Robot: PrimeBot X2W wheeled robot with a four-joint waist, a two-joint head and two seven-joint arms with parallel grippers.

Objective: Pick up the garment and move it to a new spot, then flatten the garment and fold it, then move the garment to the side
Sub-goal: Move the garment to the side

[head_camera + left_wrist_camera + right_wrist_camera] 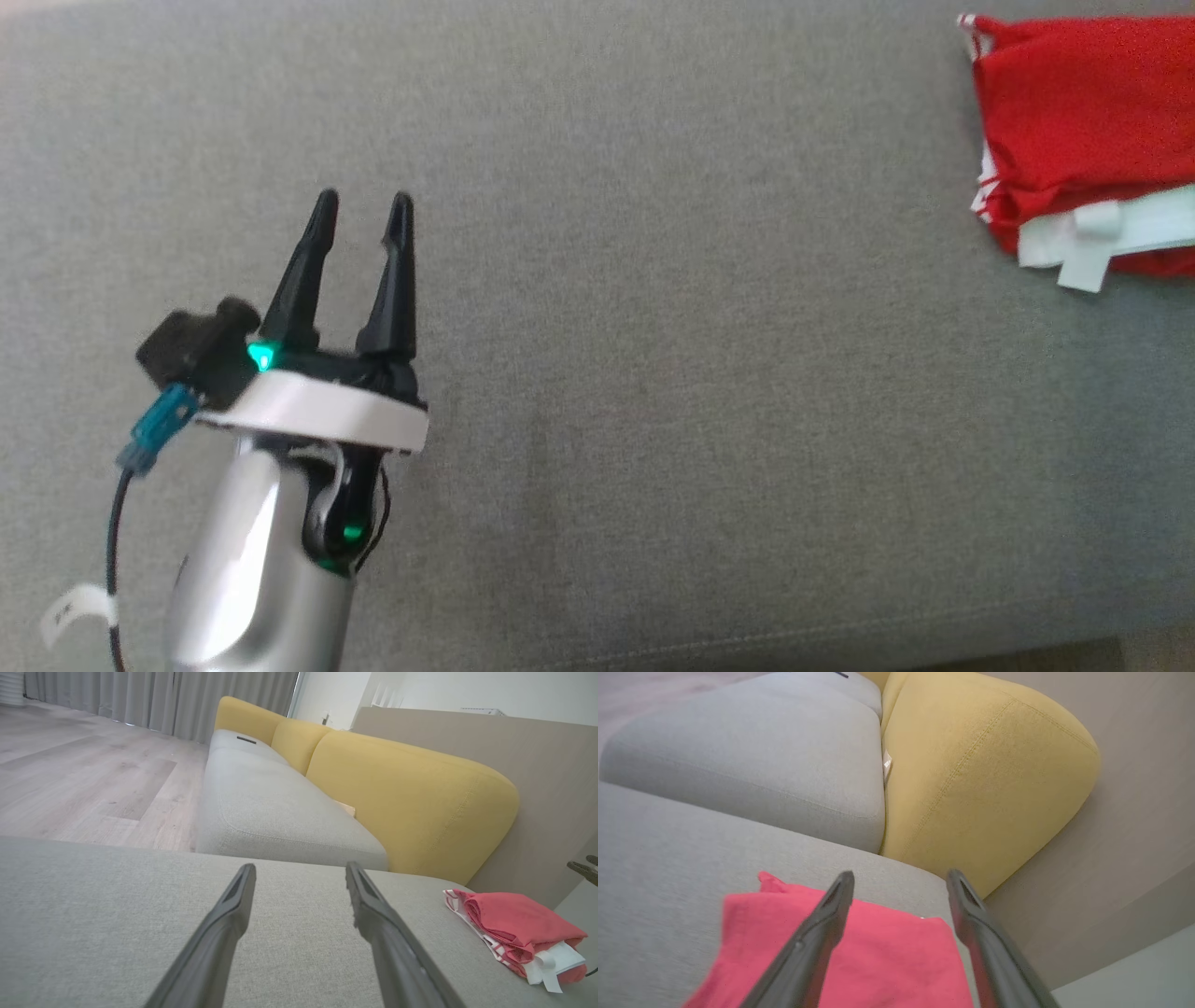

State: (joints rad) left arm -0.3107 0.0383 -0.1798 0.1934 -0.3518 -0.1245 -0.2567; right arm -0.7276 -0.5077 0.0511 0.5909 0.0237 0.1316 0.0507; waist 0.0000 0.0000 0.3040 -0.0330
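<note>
The garment (1083,140) is a folded red piece with white trim, lying at the far right of the grey cushion (653,327). The left wrist view shows the garment (514,926) at the lower right. My left gripper (359,210) stands open over bare cushion at the left, far from the cloth, with nothing between its fingers (233,914). My right gripper (899,882) is open just above the red garment (887,956); its two dark fingers are spread with nothing gripped between them.
Yellow back cushions (406,793) rise behind the grey seat, and a second grey seat cushion (271,807) lies beyond. A taupe wall panel (537,765) runs behind the sofa. Wooden floor (84,774) spreads to the left. The seat's front edge (840,644) runs along the bottom.
</note>
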